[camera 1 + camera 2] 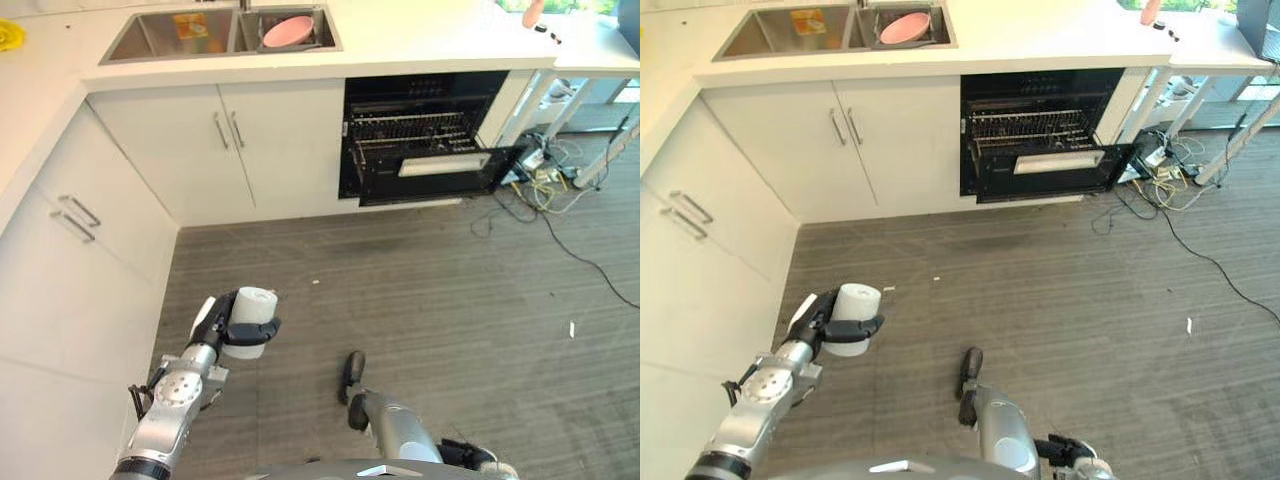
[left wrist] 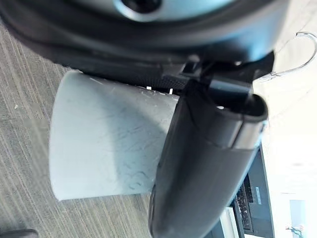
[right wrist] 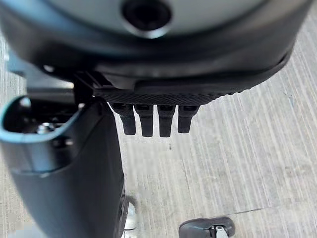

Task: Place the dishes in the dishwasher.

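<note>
One white cylindrical paper roll is clasped in the left hand (image 1: pixel 222 322), dark fingers (image 2: pixel 208 163) and thumb curled round its side, above the grey striped floor (image 1: pixel 450 290) at the near left. Its long axis stands close to upright, flat end with a small core hole up; the matt surface is embossed with small marks. Low at the near centre, the right hand (image 1: pixel 352 373) hangs empty with fingers (image 3: pixel 148 121) straight. Far off, a pink bowl (image 1: pixel 288 31) lies in the steel sink (image 1: pixel 150 38) of the white worktop (image 1: pixel 420 40), left of the open black dishwasher (image 1: pixel 425 140).
</note>
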{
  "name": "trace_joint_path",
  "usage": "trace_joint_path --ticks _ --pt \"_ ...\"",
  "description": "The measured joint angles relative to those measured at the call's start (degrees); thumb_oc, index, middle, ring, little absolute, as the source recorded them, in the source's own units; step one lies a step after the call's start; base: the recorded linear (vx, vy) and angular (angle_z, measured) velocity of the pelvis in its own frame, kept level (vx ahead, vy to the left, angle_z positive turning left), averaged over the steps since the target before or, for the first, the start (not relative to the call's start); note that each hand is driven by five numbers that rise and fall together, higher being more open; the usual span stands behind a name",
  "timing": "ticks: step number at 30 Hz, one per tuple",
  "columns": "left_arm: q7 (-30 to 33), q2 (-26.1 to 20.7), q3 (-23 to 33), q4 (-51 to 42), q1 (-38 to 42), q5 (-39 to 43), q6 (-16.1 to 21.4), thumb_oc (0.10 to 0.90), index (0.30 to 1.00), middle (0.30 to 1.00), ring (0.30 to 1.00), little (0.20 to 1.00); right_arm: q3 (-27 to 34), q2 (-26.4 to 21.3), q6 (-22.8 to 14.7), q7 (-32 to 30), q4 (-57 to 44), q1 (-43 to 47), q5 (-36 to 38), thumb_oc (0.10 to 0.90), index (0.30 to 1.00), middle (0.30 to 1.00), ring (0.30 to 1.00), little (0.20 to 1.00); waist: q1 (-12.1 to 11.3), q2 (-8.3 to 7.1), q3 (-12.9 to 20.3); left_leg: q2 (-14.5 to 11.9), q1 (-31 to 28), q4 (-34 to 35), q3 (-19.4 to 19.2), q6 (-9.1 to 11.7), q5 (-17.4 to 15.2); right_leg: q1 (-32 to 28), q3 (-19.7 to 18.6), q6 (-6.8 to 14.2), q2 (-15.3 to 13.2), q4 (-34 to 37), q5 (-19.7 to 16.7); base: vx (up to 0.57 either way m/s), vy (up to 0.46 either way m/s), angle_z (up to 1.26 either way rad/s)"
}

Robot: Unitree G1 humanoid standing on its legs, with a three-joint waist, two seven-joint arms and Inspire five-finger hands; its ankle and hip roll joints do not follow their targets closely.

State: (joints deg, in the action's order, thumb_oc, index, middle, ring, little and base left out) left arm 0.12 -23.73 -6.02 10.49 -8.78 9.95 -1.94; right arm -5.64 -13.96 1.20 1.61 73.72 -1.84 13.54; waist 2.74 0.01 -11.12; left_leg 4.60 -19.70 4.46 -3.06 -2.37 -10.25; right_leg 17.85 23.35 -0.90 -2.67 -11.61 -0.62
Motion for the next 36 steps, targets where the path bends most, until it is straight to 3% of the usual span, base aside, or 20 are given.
trace_joint_path --ticks 1,3,5,7,8,9,12,14,15,16,19,22,23,24,26,27,28,31,33,36 --pt "-0.63 0.09 -0.06 0.2 -0.02 -0.08 -0.02 0.4 0.3 0.3 0.3 0.3 -0.31 0.21 0.07 -0.12 0.48 -0.75 -0.06 0.8 0.9 0.9 0.9 0.9 -0.49 -0.98 0.88 -0.14 -0.26 -2.92 0.34 1.43 -0.94 -1.57 -1.11 -6.14 0.43 0.4 -4.11 0.46 -0.049 0.36" --pt "-1.3 1.63 -0.86 0.04 0.76 -0.53 -0.13 0.4 0.3 0.3 0.3 0.3 -0.03 -0.09 -0.18 -0.05 1.12 -1.76 0.03 0.8 0.9 0.9 0.9 0.9 0.04 -0.42 1.73 -2.11 1.08 -12.09 3.24 3.59 -1.62 -5.81 -1.03 -6.25 1.25 0.51 -3.49 0.2 -0.054 0.77" --pt "-1.46 1.56 -1.93 -0.41 0.86 -0.49 0.55 0.4 0.3 0.3 0.3 0.3 -0.04 -0.34 -0.16 -0.29 1.85 -2.51 0.05 0.8 0.9 0.9 0.9 0.9 -0.14 -0.46 4.17 -3.14 6.56 -23.28 0.99 7.87 -2.31 -9.35 -0.24 -7.88 2.27 3.6 -2.82 0.19 -0.079 0.5" --pt "-0.93 1.16 -1.42 -1.75 1.06 -0.41 0.71 0.4 0.3 0.3 0.3 0.3 -0.18 -0.84 -0.36 -0.42 0.9 -0.67 0.1 0.8 0.9 0.9 0.9 0.9 -0.59 -0.59 3.9 -4.53 16.98 -45.42 -0.09 12.58 4.15 -11.3 -1.86 -7.76 3.43 5.01 -2.29 0.19 -0.019 -0.25" --pt "-0.44 0.27 -1.45 -1.46 0.85 -0.4 0.54 0.4 0.3 0.3 0.3 0.3 -0.42 -0.93 -0.48 -0.39 0.7 1.52 0.17 0.8 0.9 0.9 0.9 0.9 -1.48 -1.63 3.45 -5.16 23.11 -52.72 -0.71 12.19 3.5 -14.18 -4.19 -7.9 4.0 6.48 -1.53 0.23 0.003 -0.61" --pt "-0.43 0.14 -1.48 -1.41 1.02 -0.38 0.57 0.4 0.3 0.3 0.3 0.3 -0.64 -0.86 -0.63 -0.56 0.81 2.38 0.29 0.8 0.9 0.9 0.9 0.9 -1.48 -2.01 3.21 -5.48 25.41 -53.59 -1.44 10.44 2.95 -15.58 -4.65 -7.76 3.96 7.62 -1.37 0.26 0.116 -0.68" --pt "-0.42 0.26 -1.95 -1.35 1.43 -0.25 0.65 0.4 0.3 0.3 0.3 0.3 -0.44 -0.7 -1.18 -0.93 -0.52 3.54 0.49 0.8 0.9 0.9 0.9 0.9 -0.82 -3.2 2.5 -9.83 31.17 -39.7 -2.8 8.91 2.69 -20.66 -6.26 -4.9 5.21 12.51 0.14 0.22 0.154 -0.27" --pt "-0.43 0.33 -1.74 -1.38 1.39 -0.1 0.68 0.4 0.3 0.3 0.3 0.3 -2.0 -0.35 -1.09 -0.99 -0.53 4.44 0.49 0.8 0.9 0.9 0.9 0.9 -2.23 -4.36 2.07 -11.98 30.76 -20.54 -4.0 7.52 7.44 -21.6 -7.85 -5.13 5.31 13.39 -0.09 0.25 0.249 -0.55" --pt "-0.43 0.44 -1.88 -1.09 1.28 0.23 0.57 0.4 0.3 0.3 0.3 0.3 -2.29 -0.4 -0.6 -1.01 -0.3 4.72 0.44 0.8 0.9 0.9 0.9 0.9 -2.05 -4.47 1.23 -13.5 31.22 -17.54 -2.93 7.67 9.7 -23.1 -8.84 -5.82 5.52 13.33 -0.15 0.37 0.367 -0.67" --pt "-0.46 0.54 -2.28 -0.07 1.02 0.78 0.59 0.4 0.3 0.3 0.3 0.3 -2.41 -0.42 -0.43 -1.12 0.39 4.43 0.16 0.8 0.9 0.9 0.9 0.9 -2.82 -4.04 1.76 -14.15 31.19 -13.91 0.39 8.66 11.53 -23.3 -11.0 -3.73 6.21 13.2 1.26 0.19 0.193 -0.86" --pt "0.1 0.77 -2.59 1.54 0.81 0.79 0.55 0.4 0.3 0.3 0.3 0.3 -2.27 -1.53 0.04 -1.43 1.75 4.3 0.02 0.8 0.9 0.9 0.9 0.9 -3.51 -2.02 0.82 -14.56 28.6 -7.09 8.84 10.23 15.28 -26.6 -15.26 -3.44 7.38 13.06 2.11 0.26 0.365 -0.76" --pt "0.05 1.38 -2.83 2.11 0.49 0.8 0.49 0.4 0.3 0.3 0.3 0.3 -1.59 -3.5 0.17 -1.58 2.47 2.12 0.01 0.8 0.9 0.9 0.9 0.9 -2.92 -0.4 1.54 -13.07 25.89 -5.48 7.73 8.91 17.68 -29.47 -16.23 -2.15 6.61 13.25 4.24 0.17 0.269 -0.34" --pt "0.04 1.75 -3.07 1.97 0.52 0.8 0.55 0.4 0.3 0.3 0.3 0.3 -0.96 -4.68 0.18 -1.59 2.47 0.74 0.01 0.8 0.9 0.9 0.9 0.9 -2.15 1.42 2.26 -13.27 25.17 -4.59 7.43 6.42 22.16 -30.17 -16.2 -1.15 6.95 13.27 5.11 0.21 0.367 -0.03" --pt "0.05 1.5 -3.96 2.05 1.53 0.79 0.45 0.4 0.3 0.3 0.3 0.3 0.82 -4.95 0.11 -1.69 3.38 -1.01 0.03 0.8 0.9 0.9 0.9 0.9 -1.21 2.0 2.59 -12.46 23.24 -3.43 6.29 7.68 18.91 -31.1 -16.11 -0.31 5.99 13.27 6.1 0.24 0.499 0.06" --pt "-0.05 1.61 -4.44 2.13 2.14 0.8 0.55 0.4 0.3 0.3 0.3 0.3 2.61 -5.22 0.06 -1.67 3.61 -1.39 0.03 0.8 0.9 0.9 0.9 0.9 -1.47 1.93 2.75 -10.85 22.37 -2.36 5.06 6.89 18.2 -31.6 -16.17 0.9 4.07 12.12 7.62 0.13 0.38 -0.04" --pt "-0.03 1.46 -4.62 2.28 3.24 0.81 0.52 0.4 0.3 0.3 0.3 0.3 4.04 -4.92 0.72 -1.61 3.71 -2.29 0.05 0.8 0.9 0.9 0.9 0.9 -0.83 1.04 2.81 -6.83 20.62 -1.89 3.42 4.33 16.54 -28.97 -15.76 2.53 -0.54 5.65 10.75 0.04 0.255 -0.11" --pt "-0.03 1.46 -4.62 2.28 3.24 0.81 0.52 0.4 0.3 0.3 0.3 0.3 4.04 -4.92 0.72 -1.61 3.71 -2.29 0.05 0.8 0.9 0.9 0.9 0.9 -0.83 1.04 2.81 -6.83 20.62 -1.89 3.42 4.33 16.54 -28.97 -15.76 2.53 -0.54 5.65 10.75 0.06 0.374 -0.31" --pt "-0.07 -1.66 -3.55 0.84 3.61 0.8 0.52 0.4 0.3 0.3 0.3 0.3 4.6 -2.12 1.14 -1.03 2.36 1.37 0.57 0.8 0.9 0.9 0.9 0.9 -1.28 1.09 1.92 -4.39 18.81 -1.96 -4.04 0.44 14.51 -15.83 -14.31 4.95 -7.59 -17.5 12.77 0.07 0.332 -1.0" --pt "-0.03 -2.38 -2.54 0.85 3.72 0.8 0.46 0.4 0.3 0.3 0.3 0.3 3.87 -2.67 0.55 -1.63 0.64 2.43 0.42 0.8 0.9 0.9 0.9 0.9 -0.98 0.48 1.42 -3.23 18.1 -2.33 -6.09 -1.12 12.72 -11.83 -10.67 6.74 -11.11 -21.78 12.57 0.17 0.185 -0.71" --pt "-0.35 -2.39 -1.77 0.65 3.59 0.81 0.46 0.4 0.3 0.3 0.3 0.3 2.46 -2.76 0.52 -1.31 -2.64 2.03 0.34 0.8 0.9 0.9 0.9 0.9 -0.46 0.37 0.89 -3.17 16.31 -0.6 -8.0 -0.41 12.05 -7.52 -10.41 7.8 -8.15 -15.29 12.49 0.16 0.076 -0.37"
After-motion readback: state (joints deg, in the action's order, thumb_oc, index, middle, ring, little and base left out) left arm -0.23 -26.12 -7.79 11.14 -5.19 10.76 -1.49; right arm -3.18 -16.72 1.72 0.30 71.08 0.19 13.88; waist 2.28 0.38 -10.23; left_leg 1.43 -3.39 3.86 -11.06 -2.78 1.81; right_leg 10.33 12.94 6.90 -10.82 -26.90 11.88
